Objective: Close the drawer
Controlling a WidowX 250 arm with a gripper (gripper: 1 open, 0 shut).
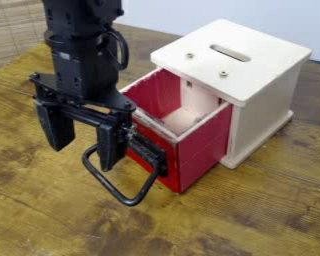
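While the gripper (85,143) hangs low over the wooden table (49,205), the red drawer (200,158) stands pulled out from the cream-white cabinet (250,62), on its near-left side in the view. The drawer is open: its pale inside can be seen from above, between the red front part and the cabinet's wall.

The fingers point down and stand wide apart, and I see nothing held between them. The drawer lies to the right of the fingers in the picture, and its front, with the black looped handle (119,197), is turned toward their side. The drawer's long axis seems to run from this front back into the cabinet, to the upper right. So the closing push should, in my judgement, go along this same line, from the handle side toward the cabinet. A push more across it could turn the whole box or make the drawer stick. There is only one arm, and it is already on the proper side for this.

The finger nearer to the drawer is close to the handle's mount, but I cannot tell if they touch. The arm covers part of the drawer's front edge, and the upper arm is cut off by the frame.
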